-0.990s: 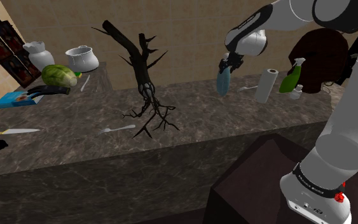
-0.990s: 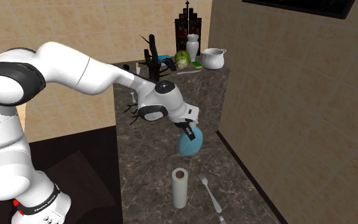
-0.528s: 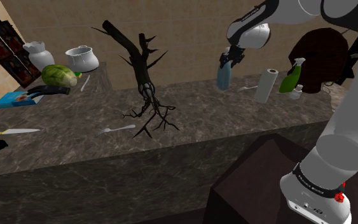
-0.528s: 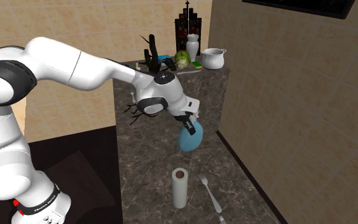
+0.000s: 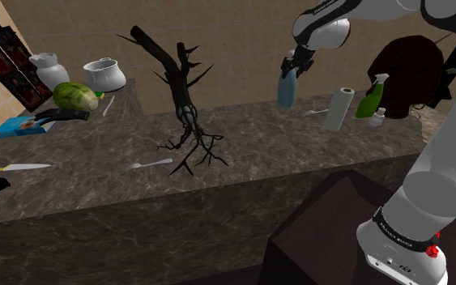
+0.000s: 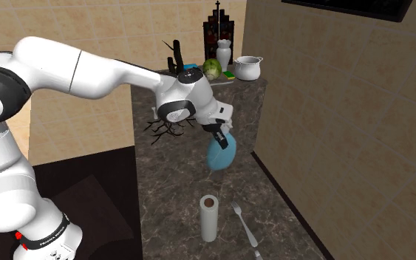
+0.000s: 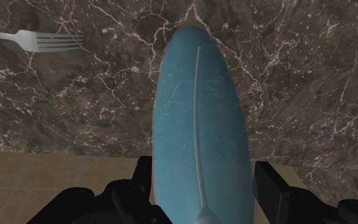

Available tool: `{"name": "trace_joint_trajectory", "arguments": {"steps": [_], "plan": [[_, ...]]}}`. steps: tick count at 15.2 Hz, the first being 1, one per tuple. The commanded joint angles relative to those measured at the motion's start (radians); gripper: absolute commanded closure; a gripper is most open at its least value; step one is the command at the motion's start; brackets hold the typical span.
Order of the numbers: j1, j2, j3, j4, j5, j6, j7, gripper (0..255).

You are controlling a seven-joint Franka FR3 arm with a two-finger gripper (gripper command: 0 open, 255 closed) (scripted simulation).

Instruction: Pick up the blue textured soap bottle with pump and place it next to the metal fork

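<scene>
Beige tiled walls close the room behind and beside a long counter of dark brown stone, veined with fine white lines and dully glossy. The white arm, smooth and rounded with dark joints, rises from its dark box stand and reaches over the counter toward the wall. A black, leafless branch, gnarled and forked like roots at its foot, stands at mid-counter.

The black gripper points down, and its fingers press on either side of the soap bottle, clasping it near the top. The bottle is pale blue with a smooth, faintly streaked skin, a flattened oval body and a thin pump tube showing through from inside. It hangs upright under the gripper close to the back wall; whether its base touches the stone I cannot tell.

A white paper roll stands upright as a plain cylinder farther along the counter. Just beside it lies the fork, slim, grey and metallic, flat on the stone. The wrist view shows the fork's tines pointing toward the bottle, a little apart from it.
</scene>
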Motion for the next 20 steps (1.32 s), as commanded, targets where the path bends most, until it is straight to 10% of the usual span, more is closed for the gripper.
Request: {"name": "trace_joint_trajectory", "arguments": {"steps": [1, 20], "plan": [[0.0, -0.012, -0.003, 0.014, -0.011, -0.025, 0.009, 255], [0.003, -0.076, -0.014, 0.193, -0.083, -0.259, 0.082, 255]]}}
